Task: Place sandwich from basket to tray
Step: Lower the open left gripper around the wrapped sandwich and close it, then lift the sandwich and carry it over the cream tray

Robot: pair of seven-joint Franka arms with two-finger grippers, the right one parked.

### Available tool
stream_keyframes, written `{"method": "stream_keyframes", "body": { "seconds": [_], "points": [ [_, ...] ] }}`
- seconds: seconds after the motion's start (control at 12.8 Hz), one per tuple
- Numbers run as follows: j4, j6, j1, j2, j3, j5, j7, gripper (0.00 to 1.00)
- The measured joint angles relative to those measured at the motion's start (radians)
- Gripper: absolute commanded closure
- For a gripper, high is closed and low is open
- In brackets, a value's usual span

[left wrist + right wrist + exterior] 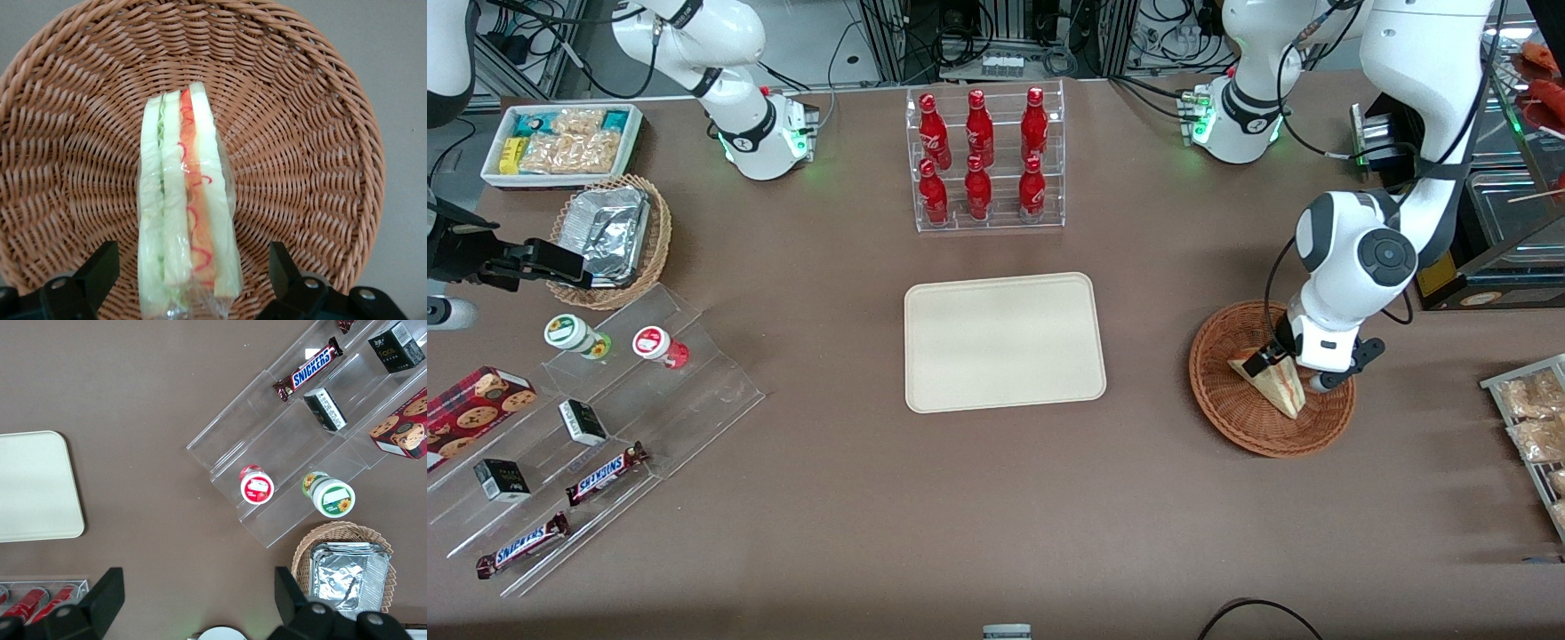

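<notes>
The sandwich (1273,384) (187,200), a plastic-wrapped wedge of pale bread with a red and green filling, lies in the round reddish-brown basket (1227,418) (307,133). My left gripper (1291,373) (192,267) hangs low over the basket and is open. Its black fingers (100,267) stand on either side of the sandwich's wide end, with a gap showing at each side. The cream tray (1005,342) lies flat at the table's middle, beside the basket toward the parked arm's end, with nothing on it.
A clear rack of red bottles (985,160) stands farther from the front camera than the tray. Bagged snacks (1529,418) lie at the working arm's end. Acrylic steps with candy bars (605,471), a tan foil basket (609,236) and a white bin (560,142) fill the parked arm's end.
</notes>
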State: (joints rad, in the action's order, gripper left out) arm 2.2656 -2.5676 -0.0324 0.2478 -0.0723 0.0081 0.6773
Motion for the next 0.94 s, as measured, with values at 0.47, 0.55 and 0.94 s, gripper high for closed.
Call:
{"method": "stream_keyframes", "body": {
  "seconds": [0.47,0.55,0.94],
  "points": [
    [-0.004,-0.012,0.002,0.016,0.009,0.0,0.001,0.96],
    [-0.009,-0.016,0.003,0.014,0.009,0.0,0.001,0.96],
    [-0.107,0.164,0.008,-0.075,-0.053,0.038,-0.001,0.96]
  ]
}}
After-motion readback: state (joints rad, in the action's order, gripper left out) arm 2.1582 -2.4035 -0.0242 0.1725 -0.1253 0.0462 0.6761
